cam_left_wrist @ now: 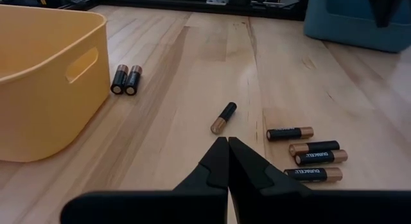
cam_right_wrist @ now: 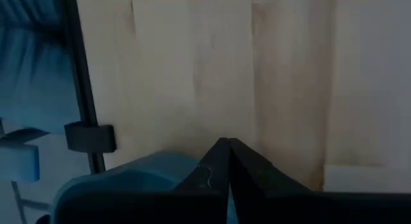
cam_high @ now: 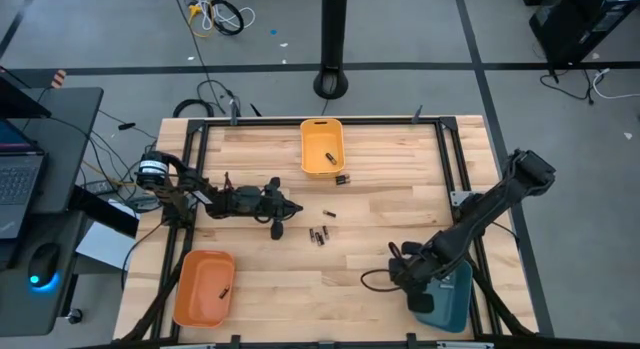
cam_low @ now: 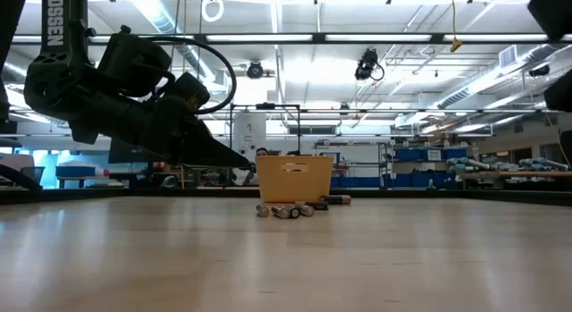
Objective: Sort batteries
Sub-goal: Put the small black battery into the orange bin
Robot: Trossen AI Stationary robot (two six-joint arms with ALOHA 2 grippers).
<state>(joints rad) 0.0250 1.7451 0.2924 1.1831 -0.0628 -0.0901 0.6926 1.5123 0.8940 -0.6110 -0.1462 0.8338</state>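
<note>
Black batteries with copper ends lie on the wooden table: several in a cluster [cam_high: 319, 235] [cam_left_wrist: 311, 153], one alone [cam_high: 327, 213] [cam_left_wrist: 223, 117], and a pair [cam_high: 343, 179] [cam_left_wrist: 126, 79] beside the yellow bin [cam_high: 322, 147]. They also show in the low view [cam_low: 286, 209]. One battery [cam_high: 225, 289] lies in the orange bin [cam_high: 204, 287]. My left gripper [cam_high: 296, 206] [cam_left_wrist: 228, 147] is shut and empty, above the table, left of the lone battery. My right gripper [cam_high: 398, 257] [cam_right_wrist: 228, 147] is shut and empty at the teal bin [cam_high: 447, 297].
The yellow bin [cam_left_wrist: 38, 76] stands at the far middle, the orange bin at the near left, the teal bin [cam_left_wrist: 359, 18] at the near right. A black frame [cam_high: 445, 159] runs around the table. Bare wood lies between the batteries and the near edge.
</note>
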